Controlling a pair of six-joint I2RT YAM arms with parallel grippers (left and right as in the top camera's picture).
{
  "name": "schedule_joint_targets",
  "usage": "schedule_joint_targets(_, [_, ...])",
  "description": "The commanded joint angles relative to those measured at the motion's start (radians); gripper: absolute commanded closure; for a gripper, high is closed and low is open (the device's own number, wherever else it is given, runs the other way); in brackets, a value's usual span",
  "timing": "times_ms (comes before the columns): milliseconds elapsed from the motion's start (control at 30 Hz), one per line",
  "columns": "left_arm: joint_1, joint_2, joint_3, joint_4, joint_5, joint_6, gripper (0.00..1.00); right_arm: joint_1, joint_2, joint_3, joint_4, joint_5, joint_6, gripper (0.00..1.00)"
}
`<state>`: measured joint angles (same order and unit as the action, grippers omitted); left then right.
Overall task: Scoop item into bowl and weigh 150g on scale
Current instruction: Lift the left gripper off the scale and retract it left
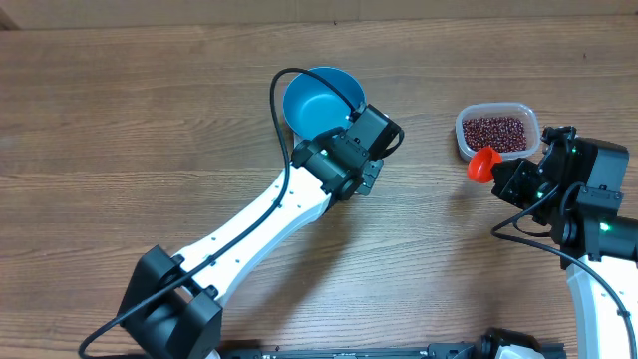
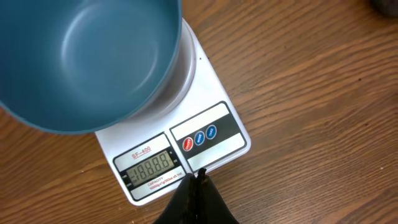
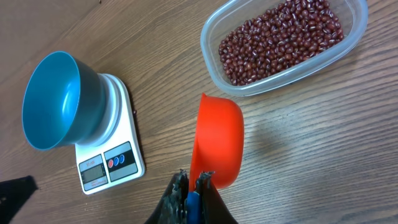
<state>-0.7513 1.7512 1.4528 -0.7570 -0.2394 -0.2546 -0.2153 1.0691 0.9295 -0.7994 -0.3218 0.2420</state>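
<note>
The blue bowl (image 1: 317,99) (image 2: 87,59) (image 3: 57,99) stands empty on the white scale (image 2: 208,102) (image 3: 124,149), whose display (image 2: 150,165) reads all eights. My left gripper (image 2: 196,177) (image 1: 364,184) is shut with nothing in it, its tips in the air well above the scale. The item, dark red-brown beans (image 1: 495,131) (image 3: 283,38), fills a clear tub (image 1: 533,125) (image 3: 214,59). My right gripper (image 3: 194,179) (image 1: 513,179) is shut on the blue handle of a red scoop (image 3: 217,140) (image 1: 482,165), which hangs empty near the tub, above the table.
The left arm (image 1: 249,234) stretches diagonally from the front left base (image 1: 169,309) to the scale. The right arm (image 1: 598,224) stands at the right edge. Bare wooden table (image 1: 120,130) spreads to the left and between scale and tub.
</note>
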Motion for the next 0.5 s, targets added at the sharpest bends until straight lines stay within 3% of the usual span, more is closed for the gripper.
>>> schedule_joint_targets(0, [0.035, -0.067, 0.005, 0.002, -0.005, -0.014, 0.96, -0.003, -0.002, 0.034, 0.009, 0.003, -0.005, 0.96])
schedule_joint_targets(167, [0.106, -0.059, 0.005, 0.05, -0.008, -0.02, 0.96, -0.003, -0.002, 0.034, 0.009, 0.003, -0.005, 0.96])
schedule_joint_targets(367, [0.136, -0.008, 0.005, 0.143, -0.009, 0.124, 0.96, -0.003, -0.002, 0.034, 0.012, 0.003, -0.005, 0.96])
schedule_joint_targets(467, [0.135, 0.032, 0.005, 0.169, -0.034, 0.139, 0.96, -0.003, -0.002, 0.034, 0.012, 0.003, -0.004, 0.96])
